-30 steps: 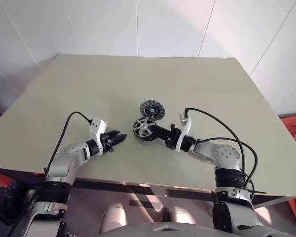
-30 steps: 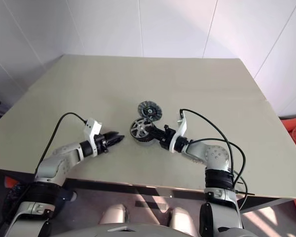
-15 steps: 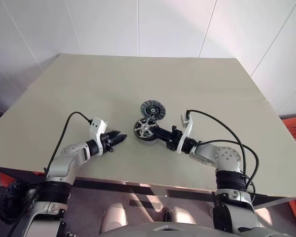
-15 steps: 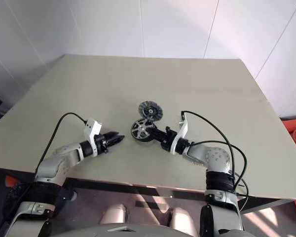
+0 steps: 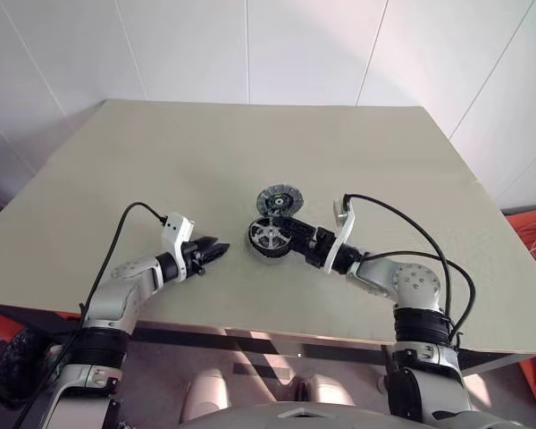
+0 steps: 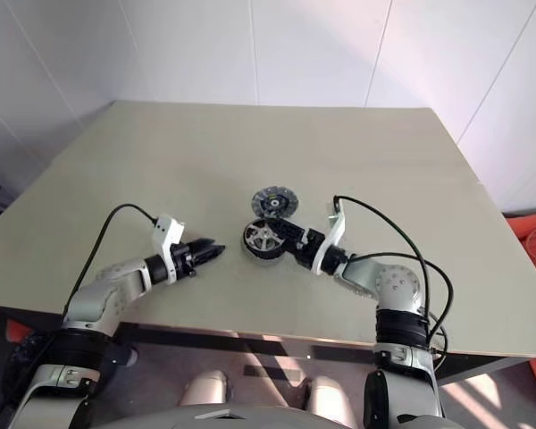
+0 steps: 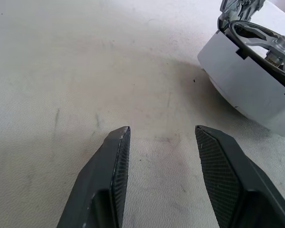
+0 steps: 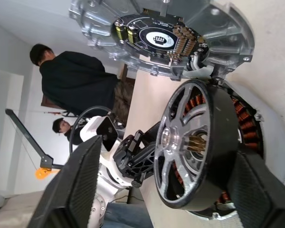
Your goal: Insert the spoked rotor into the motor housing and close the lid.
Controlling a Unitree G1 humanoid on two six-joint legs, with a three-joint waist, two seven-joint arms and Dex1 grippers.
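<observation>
- Head views: the left gripper point(image 5: 216, 249) hangs over the bare beige table point(image 5: 161, 161), its two black fingers parted and holding nothing. The rotor point(image 5: 269, 237) lies well beyond its tips. The right gripper point(image 5: 297, 239) reaches that rotor, its fingers spread wide on either side of it. The lid point(image 5: 280, 200), a ribbed grey disc, leans just past the rotor, touching or nearly touching it.
- Left wrist view: the two fingers point(image 7: 109, 190) have dark cross-hatched pads and stand apart with only table between them. Ahead of the tips and off to one side, a white rounded housing point(image 7: 247, 80) carries the silvery spoked wheel on top.
- Right wrist view: the wide-open fingers point(image 8: 73, 190) flank the rotor point(image 8: 194, 147), a black drum with a silvery spoked face, tilted up out of the white housing point(image 8: 270, 137) with copper windings showing at its rim. I cannot tell whether the pads touch it. Beyond it leans the lid point(image 8: 166, 35), cast grey metal with a dark centre. People stand in the background.
</observation>
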